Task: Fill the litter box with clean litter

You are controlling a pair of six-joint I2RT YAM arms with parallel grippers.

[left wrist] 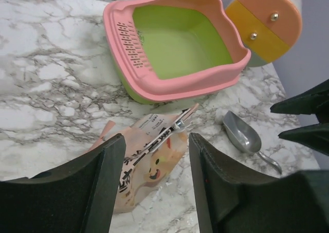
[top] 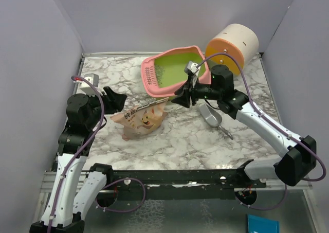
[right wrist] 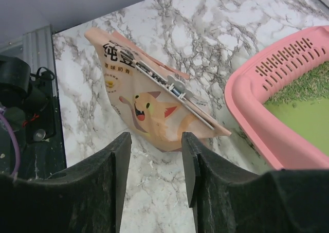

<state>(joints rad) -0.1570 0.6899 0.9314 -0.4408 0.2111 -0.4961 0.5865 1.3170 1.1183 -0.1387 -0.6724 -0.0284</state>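
The marble table bore the pink litter box at its far side, with a thin patch of litter on the green floor by the grille. A round cabinet lay just beside it on the right. The pouch stood upright near the box's front, and the scoop was to the pouch's right. The left gripper and right gripper hung open and empty on either side of the pouch.

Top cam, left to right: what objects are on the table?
pouch → litter box → cabinet. The scoop is left out because it overlaps the box and cabinet across that span.
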